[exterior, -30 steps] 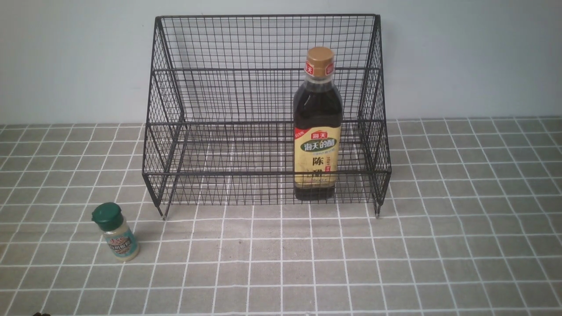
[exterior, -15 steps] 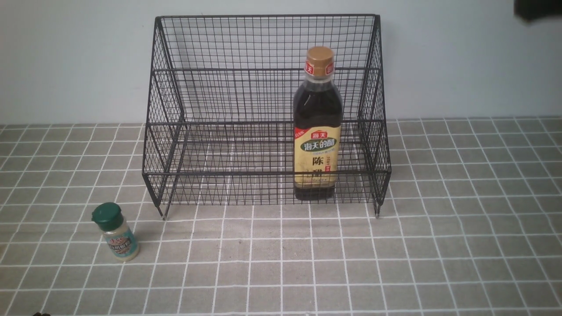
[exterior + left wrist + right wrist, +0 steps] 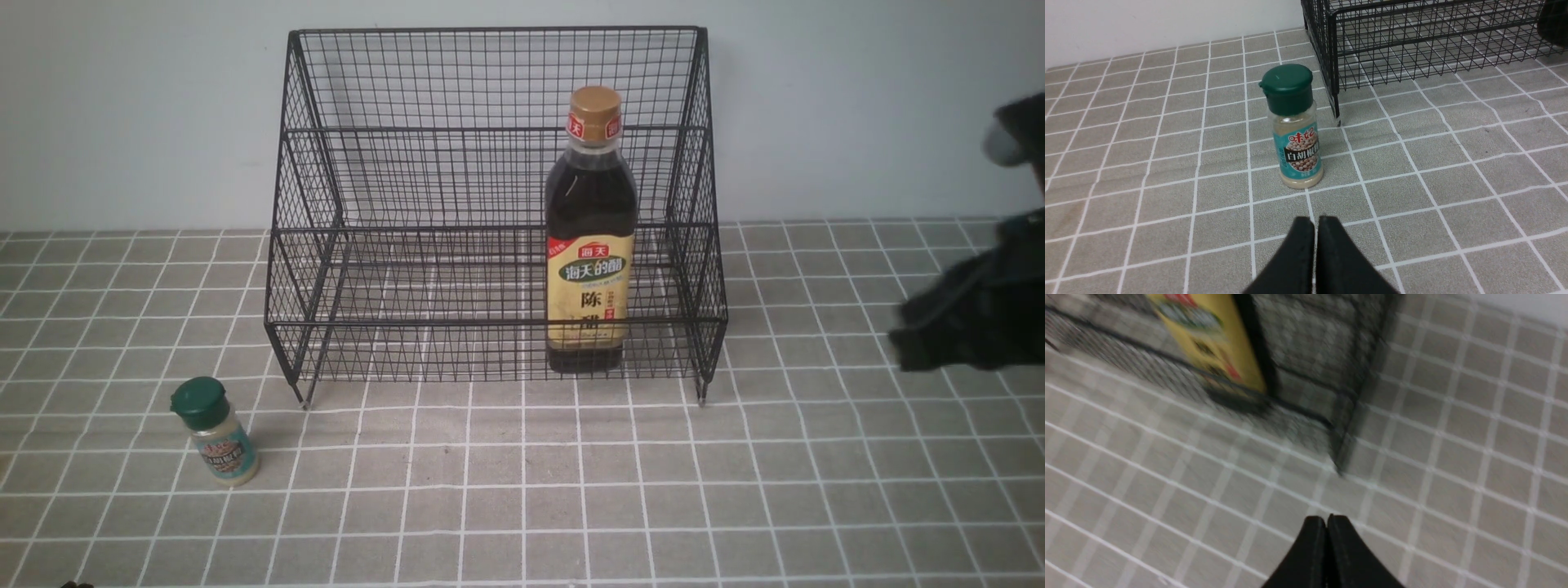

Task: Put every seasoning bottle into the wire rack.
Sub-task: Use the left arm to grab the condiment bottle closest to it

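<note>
One bottle stands outside: the small shaker jar (image 3: 1295,126), upright on the tabletop (image 3: 522,490) near-left of the wire rack (image 3: 490,324), likely light, rigid, slick, so pinch its labelled body below the cap (image 3: 1287,87); left fingers (image 3: 1294,261) and right fingers (image 3: 1312,555) are pressed shut, empty.

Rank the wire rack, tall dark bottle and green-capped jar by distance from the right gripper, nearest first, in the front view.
1. wire rack: its right wall is nearest the right gripper.
2. tall dark bottle: inside, right part.
3. green-capped jar: far left, on the cloth.
</note>
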Robot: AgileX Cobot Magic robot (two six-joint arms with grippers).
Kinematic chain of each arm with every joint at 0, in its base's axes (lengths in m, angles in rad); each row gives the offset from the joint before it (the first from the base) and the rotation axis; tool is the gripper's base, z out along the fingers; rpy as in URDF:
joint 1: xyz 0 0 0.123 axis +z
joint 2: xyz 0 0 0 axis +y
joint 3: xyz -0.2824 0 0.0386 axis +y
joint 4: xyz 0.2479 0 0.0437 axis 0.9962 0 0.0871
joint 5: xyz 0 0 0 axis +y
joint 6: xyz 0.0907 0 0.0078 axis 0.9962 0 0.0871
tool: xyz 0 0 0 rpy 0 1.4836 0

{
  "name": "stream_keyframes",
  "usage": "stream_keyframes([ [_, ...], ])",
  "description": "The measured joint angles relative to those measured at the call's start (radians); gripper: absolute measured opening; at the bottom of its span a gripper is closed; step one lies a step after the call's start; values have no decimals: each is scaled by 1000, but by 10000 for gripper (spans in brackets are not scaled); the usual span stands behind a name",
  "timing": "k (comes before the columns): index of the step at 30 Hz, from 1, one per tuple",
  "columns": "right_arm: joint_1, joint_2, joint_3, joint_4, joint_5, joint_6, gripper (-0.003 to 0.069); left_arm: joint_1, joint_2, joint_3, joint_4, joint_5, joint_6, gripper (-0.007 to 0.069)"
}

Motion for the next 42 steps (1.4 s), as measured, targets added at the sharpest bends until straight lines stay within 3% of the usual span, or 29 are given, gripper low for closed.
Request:
stream_keyframes([
  [11, 0, -235, 66, 506, -370, -320, -13, 0, 0, 0, 0, 0, 0, -7],
  [20, 0, -508, 292, 668, -381, -534, -13, 0, 0, 0, 0, 0, 0, -7],
  [29, 0, -643, 351, 594, -391, -730, -13, 0, 0, 0, 0, 0, 0, -7],
  [33, 0, -645, 353, 538, -480, -803, -13, 0, 0, 0, 0, 0, 0, -7],
  [39, -7, -651, 373, 522, -556, -804, -13, 0, 0, 0, 0, 0, 0, -7],
  [42, -82, -686, 432, 453, -565, -680, -13, 0, 0, 0, 0, 0, 0, -7],
])
